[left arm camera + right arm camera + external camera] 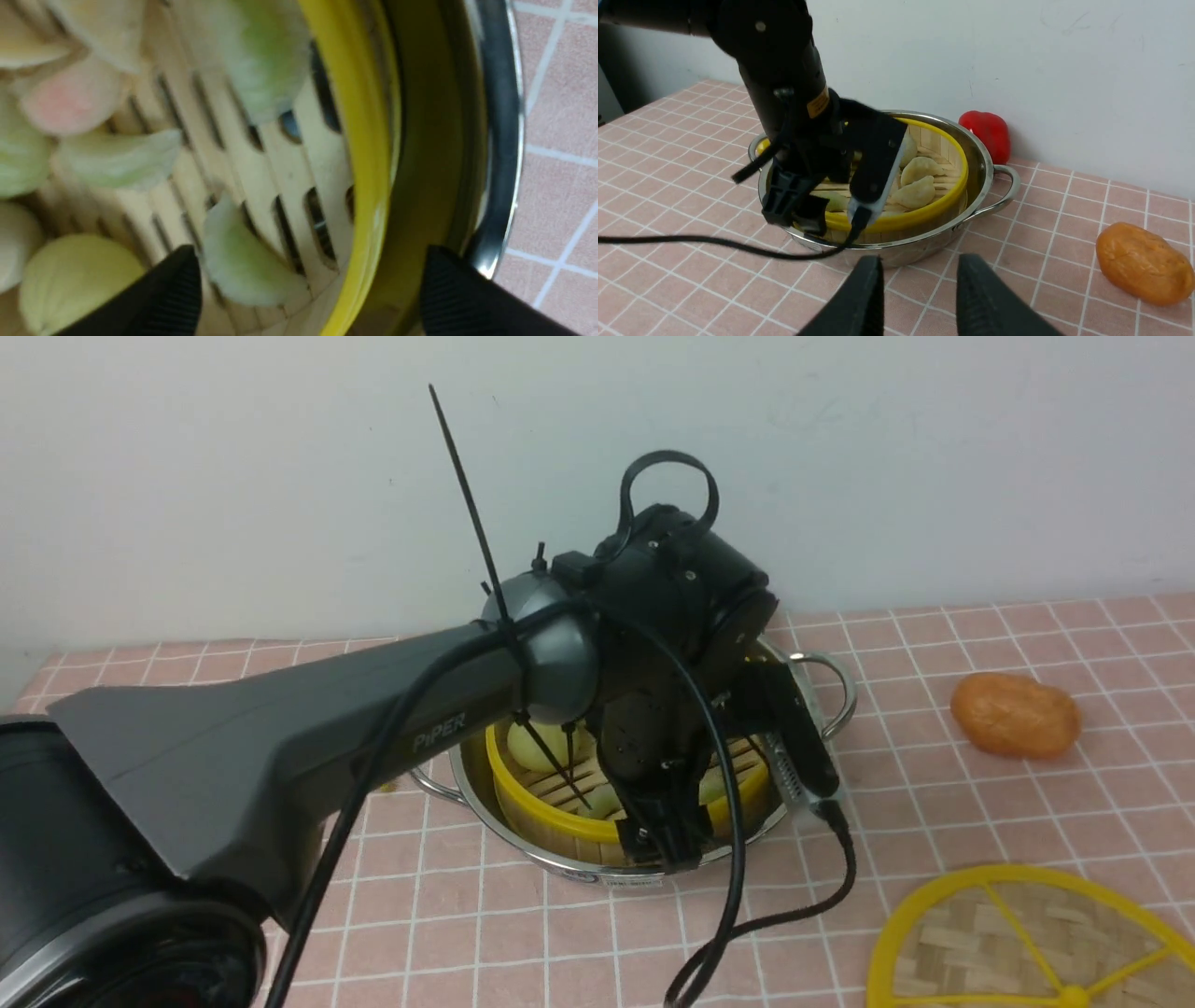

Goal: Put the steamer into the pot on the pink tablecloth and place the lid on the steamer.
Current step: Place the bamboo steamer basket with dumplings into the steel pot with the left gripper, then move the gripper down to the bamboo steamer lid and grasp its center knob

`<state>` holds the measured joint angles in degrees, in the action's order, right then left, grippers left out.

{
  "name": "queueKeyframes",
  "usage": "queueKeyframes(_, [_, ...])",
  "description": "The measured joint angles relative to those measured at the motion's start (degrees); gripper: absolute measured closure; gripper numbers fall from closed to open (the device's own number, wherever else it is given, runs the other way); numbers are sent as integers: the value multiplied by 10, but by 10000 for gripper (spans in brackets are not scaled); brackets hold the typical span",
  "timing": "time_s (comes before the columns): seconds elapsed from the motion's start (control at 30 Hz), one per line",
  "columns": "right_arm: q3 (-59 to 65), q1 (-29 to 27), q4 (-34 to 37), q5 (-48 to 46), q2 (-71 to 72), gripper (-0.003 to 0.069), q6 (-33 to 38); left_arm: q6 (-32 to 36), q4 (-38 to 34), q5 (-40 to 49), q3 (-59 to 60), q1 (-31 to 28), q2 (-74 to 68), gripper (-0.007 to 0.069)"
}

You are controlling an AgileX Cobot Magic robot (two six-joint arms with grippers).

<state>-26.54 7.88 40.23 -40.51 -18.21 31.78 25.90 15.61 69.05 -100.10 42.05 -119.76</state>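
Down inside the pot (597,870), at the middle of the pink tablecloth (934,803): the steamer (523,793), seated low and, as far as can be told, level, with dumplings (920,191) on the slats. Counts as placed, by the look of it; leaves only the lid to do.

At the steamer's 6 o'clock wall: left gripper (310,298), jaws spread wide, gripping nothing. One finger inside over the slats, just beside a green dumpling; the other above the pot's rim. Lift straight up, wrist unturned, until both fingertips stand well above the yellow rim; only then swing away toward 9 o'clock. Avoid any sideways pull while low: would likely drag the basket off centre or knock the dumpling.

On the pot's near side: right gripper (920,289), jaws parted, empty. At 4 o'clock from the pot, well apart, flat on the cloth and partly cut off by the picture's edge: the lid (1018,943). Looks like work for the right arm. Take by the thick rim or the knob, keep level, lower centred over the steamer after clearing the left arm.

In the way: the left arm itself, hanging over the pot, and its black cable (822,887), looping onto the cloth at 5 o'clock between pot and lid. Mind that loop. At 3 o'clock, an orange lump (1015,714); toward 12 to 1 o'clock, by the wall, a red pepper (986,133). Neither seems to block the lid's path.
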Motion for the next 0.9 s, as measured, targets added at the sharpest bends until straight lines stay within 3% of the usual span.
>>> queueKeyframes(0.2, [0,0,-16,-1,-3,417,10,-65,-1,2,-79,-1,68,89])
queueKeyframes(0.3, [0,0,-17,-2,-18,417,12,-109,21,2,-111,-9,121,228])
queueKeyframes(0.43, [0,0,-17,-5,-50,417,13,-174,53,3,-117,-64,203,547])
queueKeyframes(0.5, [0,0,-17,-6,-60,417,13,-183,43,3,-116,-84,223,600])
queueKeyframes(0.53, [0,0,-17,-6,-79,417,13,-187,13,3,-109,-128,252,638])
queueKeyframes(0.57, [0,0,-17,-6,-79,417,13,-187,9,3,-108,-128,255,640])
queueKeyframes(0.67, [-10,0,-20,-8,-114,417,13,-174,-48,4,-68,-206,305,648])
queueKeyframes(0.9, [-88,0,-60,-54,-219,417,-39,-163,-84,5,71,-338,388,648])
